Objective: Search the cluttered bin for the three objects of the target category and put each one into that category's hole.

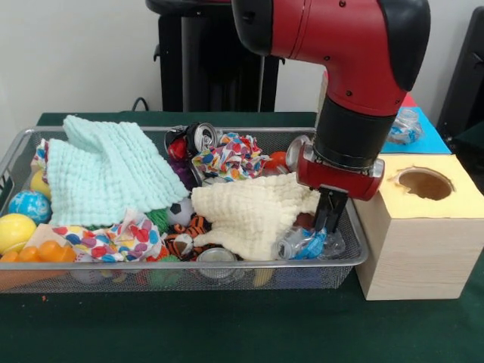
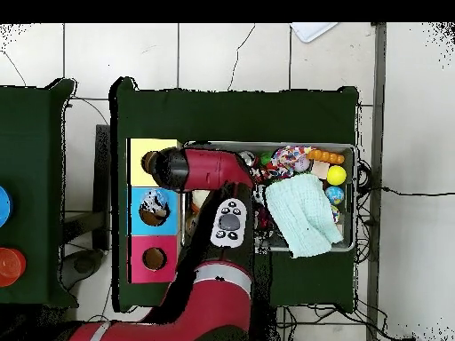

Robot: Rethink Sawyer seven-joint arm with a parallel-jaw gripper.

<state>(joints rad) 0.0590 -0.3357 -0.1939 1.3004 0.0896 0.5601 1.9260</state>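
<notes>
My gripper (image 1: 330, 224) reaches down into the right end of the wire bin (image 1: 361, 255), its tips closed on a crushed clear plastic bottle (image 1: 304, 244) with a blue label. The bottle lies against the bin's front right corner, beside a cream cloth (image 1: 246, 214). Another clear bottle (image 1: 403, 125) rests on the blue box behind. From overhead the arm (image 2: 209, 170) covers the bin's end nearest the boxes and hides the gripper. That bottle (image 2: 154, 204) shows in the blue box's hole.
A mint cloth (image 1: 106, 172) covers the bin's left half. Cans (image 1: 205, 136), balls (image 1: 15, 229) and patterned cloths (image 1: 231, 157) fill the remainder. A wooden yellow-topped box with a round hole (image 1: 423, 184) stands close to the bin's right. Overhead shows yellow (image 2: 140, 153), blue (image 2: 138, 220) and pink (image 2: 153, 259) boxes.
</notes>
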